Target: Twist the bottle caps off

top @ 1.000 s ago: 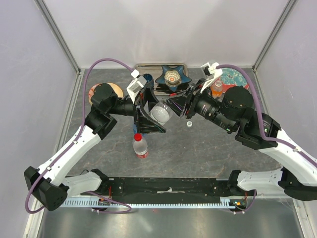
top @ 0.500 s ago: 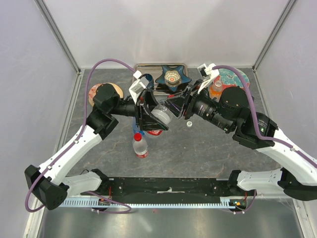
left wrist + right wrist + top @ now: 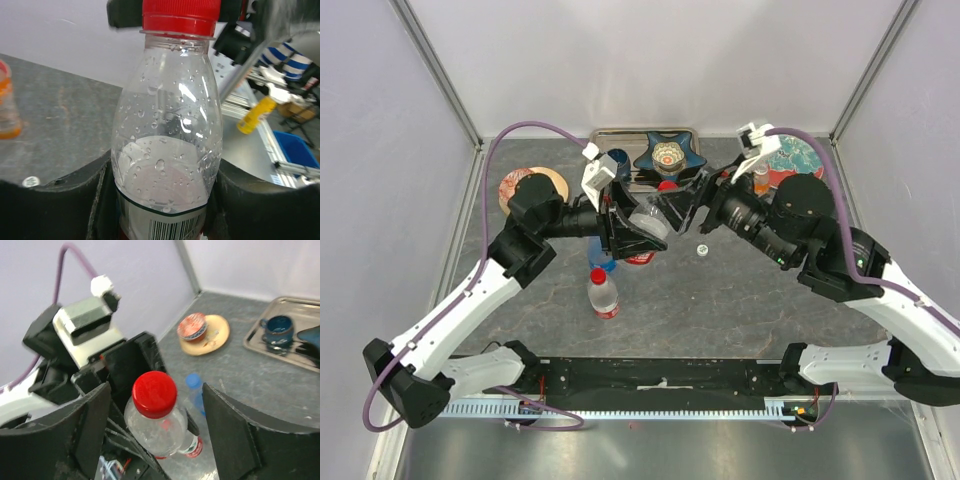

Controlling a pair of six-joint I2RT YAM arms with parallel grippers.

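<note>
My left gripper (image 3: 162, 200) (image 3: 632, 236) is shut on the body of a clear bottle (image 3: 167, 145) (image 3: 160, 432) with a red-and-white label, held tilted above the table. Its red cap (image 3: 154, 393) (image 3: 181, 16) (image 3: 667, 186) is on. My right gripper (image 3: 156, 392) (image 3: 675, 202) is open, one finger on each side of that cap with a gap on both sides. A second clear bottle (image 3: 603, 294) with a red cap stands near the front. A blue-tinted bottle (image 3: 196, 390) (image 3: 603, 256) stands below the held one. The orange bottle (image 3: 758, 178) (image 3: 7, 107) stands at the back right. A loose white cap (image 3: 701, 249) (image 3: 30, 181) lies on the table.
A metal tray (image 3: 620, 135) (image 3: 260, 347) at the back holds a dark blue cup (image 3: 277, 326) and a blue star-shaped dish (image 3: 667, 155). A tan plate (image 3: 217, 337) (image 3: 542, 180) with a small red bowl sits back left. A patterned plate (image 3: 790, 155) lies back right.
My left gripper has shut on the bottle's body. My right gripper has opened off the cap and stands around it. The bottle has tilted slightly.
</note>
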